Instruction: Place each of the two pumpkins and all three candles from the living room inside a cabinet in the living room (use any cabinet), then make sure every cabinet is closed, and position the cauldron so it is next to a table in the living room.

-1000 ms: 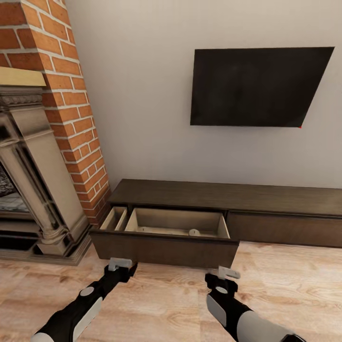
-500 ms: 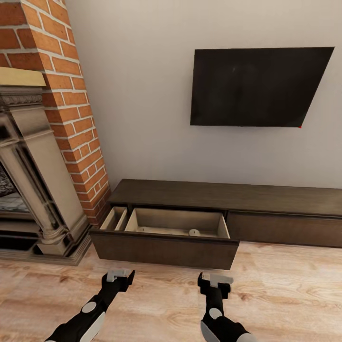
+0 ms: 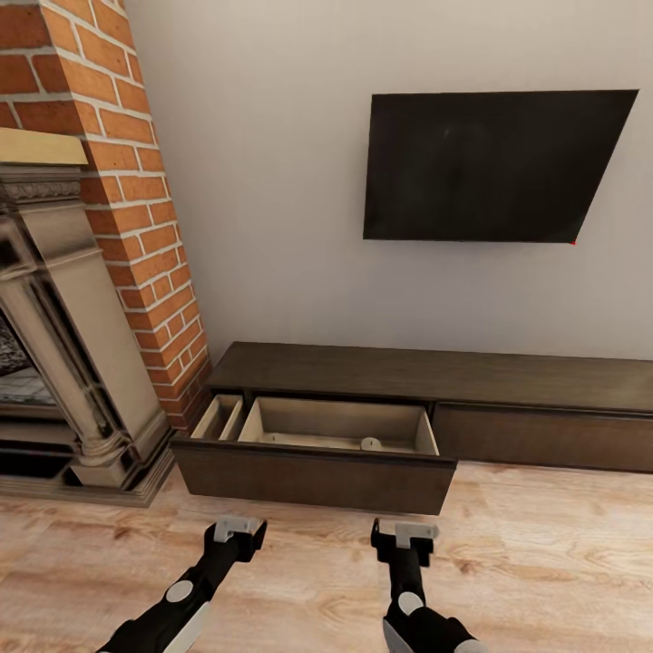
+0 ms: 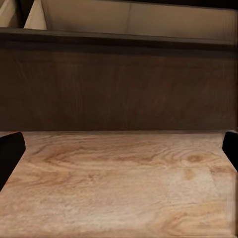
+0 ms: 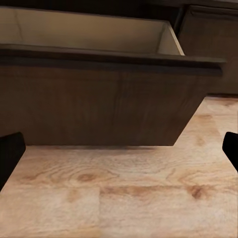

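From the head view, both hands hovered low over a pale wood-plank floor [image 3: 544, 562], the left hand [image 3: 237, 526] and the right hand [image 3: 405, 531] side by side and well apart, each empty; how far their fingers stood open could not be told from here. Just ahead of the two hands stood the one cabinet [image 3: 435, 376], long, low and dark brown, set against a plain grey wall [image 3: 272, 181]. Its one pulled-out drawer [image 3: 317, 472] stood directly beyond both hands, its pale interior split into a narrow compartment and a wide one; two small pale rounded shapes lay on the floor of the wide one, too small to identify. A second drawer front, beyond and outward of the right hand, sat flush. One black television [image 3: 494, 163] hung on the wall above, and one brick fireplace [image 3: 82, 272] with a carved stone surround rose outward of the left hand. In the left wrist view, two dark fingertips [image 4: 10, 153] sat wide apart with nothing between them, the drawer front near ahead over bare floor. In the right wrist view, the fingertips [image 5: 9, 153] were likewise spread wide and empty, facing the drawer's front corner.
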